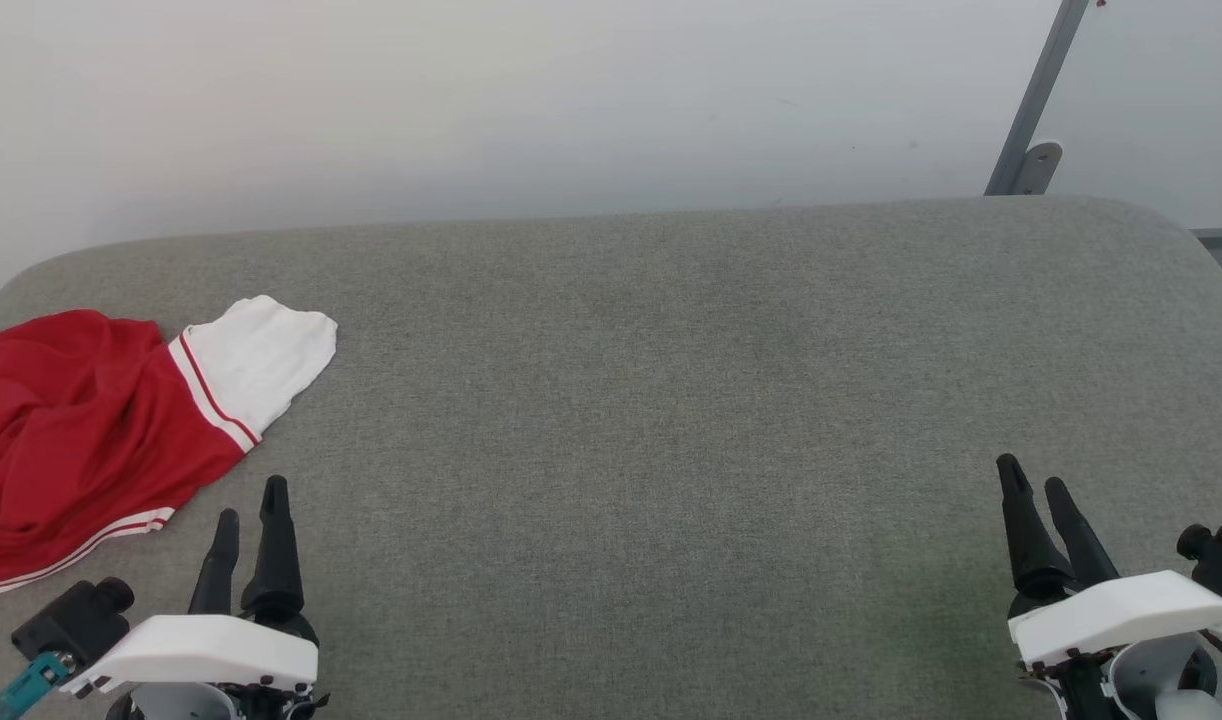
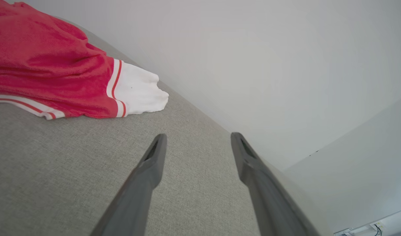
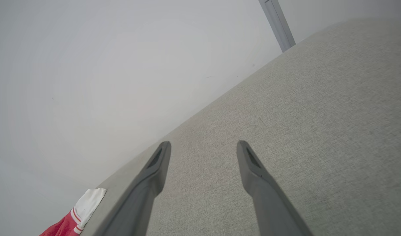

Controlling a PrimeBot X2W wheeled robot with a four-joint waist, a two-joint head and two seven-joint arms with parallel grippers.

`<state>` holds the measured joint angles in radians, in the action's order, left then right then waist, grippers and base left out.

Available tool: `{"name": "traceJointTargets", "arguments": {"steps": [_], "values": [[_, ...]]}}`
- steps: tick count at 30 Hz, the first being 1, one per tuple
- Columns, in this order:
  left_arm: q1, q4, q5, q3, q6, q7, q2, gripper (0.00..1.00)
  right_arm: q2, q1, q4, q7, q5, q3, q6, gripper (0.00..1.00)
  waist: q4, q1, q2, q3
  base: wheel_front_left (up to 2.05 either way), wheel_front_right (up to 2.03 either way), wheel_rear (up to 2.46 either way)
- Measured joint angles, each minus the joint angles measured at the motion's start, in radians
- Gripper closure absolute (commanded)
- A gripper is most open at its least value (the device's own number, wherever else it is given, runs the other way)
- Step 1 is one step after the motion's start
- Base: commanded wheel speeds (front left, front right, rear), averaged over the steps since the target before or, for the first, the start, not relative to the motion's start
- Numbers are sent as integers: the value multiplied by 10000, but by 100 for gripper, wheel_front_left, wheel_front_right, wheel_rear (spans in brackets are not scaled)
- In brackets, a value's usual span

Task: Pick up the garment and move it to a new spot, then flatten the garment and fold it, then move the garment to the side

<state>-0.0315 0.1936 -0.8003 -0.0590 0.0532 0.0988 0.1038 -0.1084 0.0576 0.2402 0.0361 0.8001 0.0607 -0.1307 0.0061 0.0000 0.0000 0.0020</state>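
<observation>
1. The garment (image 1: pixel 81 430), a red T-shirt, lies crumpled at the left end of the desk (image 1: pixel 671 400). Part of it runs past the left edge of the head view. The red body is bunched in soft folds, not spread.
2. One white sleeve (image 1: pixel 261 355) lies flat and points toward the desk's middle. The striped hem (image 1: pixel 91 545) runs along the side nearer the desk's front edge.
3. Left tool (image 1: pixel 251 499): over the desk's front-left corner, fingers parted, nothing between them. It is just beside the hem and not touching it.
4. Right tool (image 1: pixel 1033 474): over the desk's front-right corner, fingers parted, empty, well apart from the garment.
5. Stage (judgement): pick-up not yet begun. The desk's broad middle looks like the natural new spot.
6. Handling (judgement): light, limp, soft knit that cannot break.
   - It will sag and drape from any pinch point.
   - On the woven desk cover it will probably drag and bunch rather than slide.
   - Stacked layers may come up together.
7. Hold (judgement): the striped sleeve seam or the hem edge. Both have doubled fabric, a firm edge, and are nearest the left tool.
8. For flattening, two holds spaced along one edge would serve better. I cannot tell from the bunching where the shoulders lie.
9. Risk (judgement): a pinch in the loose red middle lifts a wad, and that makes the spreading harder.
</observation>
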Motion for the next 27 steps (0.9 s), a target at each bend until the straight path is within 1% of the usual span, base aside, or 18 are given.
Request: {"name": "traceJointTargets", "arguments": {"steps": [6, 15, 27], "values": [[5, 79, 752, -35, 171, 174, -35, 0, -33, -16, -27, 150, -594, -61, 0, 0, 3, 0, 0, 2, 0, 0, 0], [7, 84, 1877, -90, 224, 430, -58, 0, -71, -31, -96, 351, -1423, -119, 0, 0, 12, 0, 0, -2, 0, 0, 0], [124, 10, 3135, -127, 414, 729, -88, 0, -86, -68, -146, 698, -2466, -107, 0, 0, 12, 0, 0, -14, 0, 0, 0]]}}
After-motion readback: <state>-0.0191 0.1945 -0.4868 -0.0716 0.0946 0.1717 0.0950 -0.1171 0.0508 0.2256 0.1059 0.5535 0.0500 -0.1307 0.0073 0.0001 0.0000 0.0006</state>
